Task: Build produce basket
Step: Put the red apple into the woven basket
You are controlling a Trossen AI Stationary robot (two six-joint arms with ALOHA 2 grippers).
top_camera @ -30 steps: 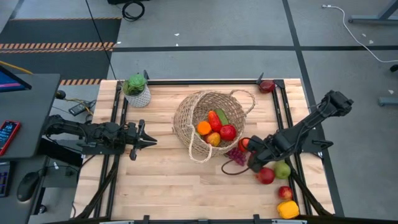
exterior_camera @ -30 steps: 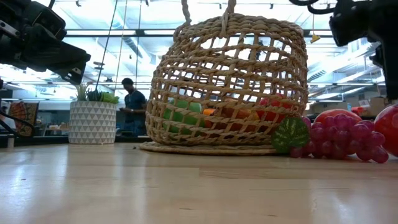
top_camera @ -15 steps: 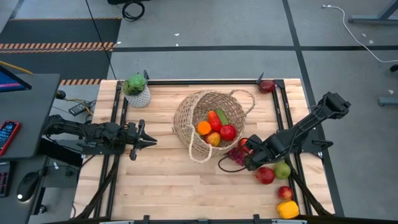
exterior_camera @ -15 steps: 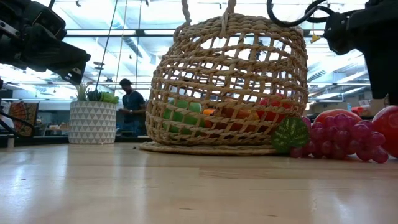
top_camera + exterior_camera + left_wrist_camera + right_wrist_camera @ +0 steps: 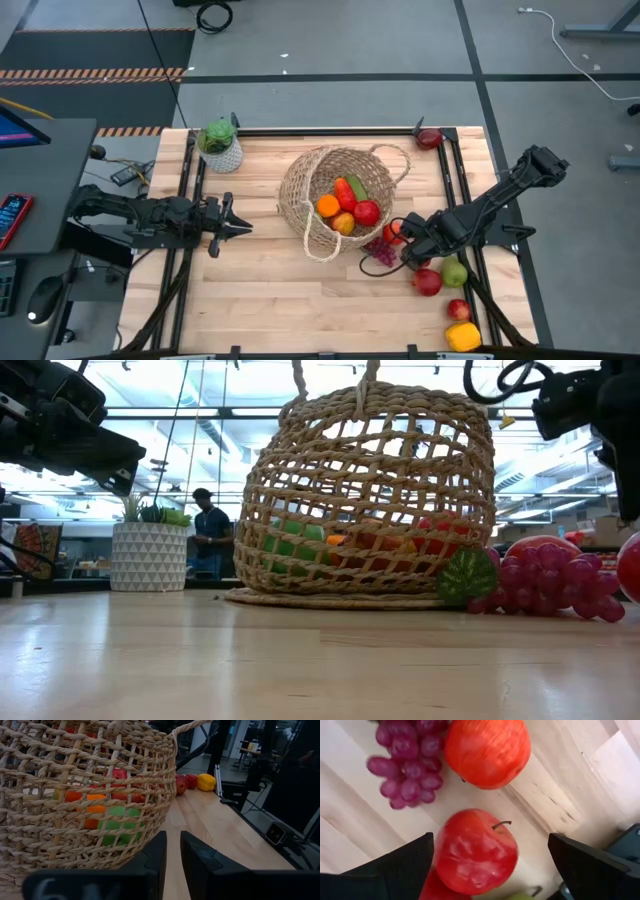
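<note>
High view showed a wooden table (image 5: 260,290) with a round wicker basket (image 5: 300,185) near its middle, already holding an orange, red fruit and something green. More produce lay loose to the basket's right: purple grapes (image 5: 380,251), a red apple (image 5: 427,282), a green apple (image 5: 455,272), a smaller red apple (image 5: 459,309) and a yellow pepper (image 5: 463,336).

The right gripper (image 5: 408,245) hovered over that loose group with its fingers spread wide and nothing between them, apparently lining up a pick. Its wrist view looked straight down on a red apple (image 5: 475,852) sitting between the two fingers, with a second red fruit (image 5: 487,751) and the grapes (image 5: 407,775) just past it. The basket stood near, to the gripper's left.

The left gripper (image 5: 232,228) waited left of the basket, fingers slightly open and empty, pointing at the wicker wall. A small potted plant (image 5: 219,143) stood at the far left corner.
</note>
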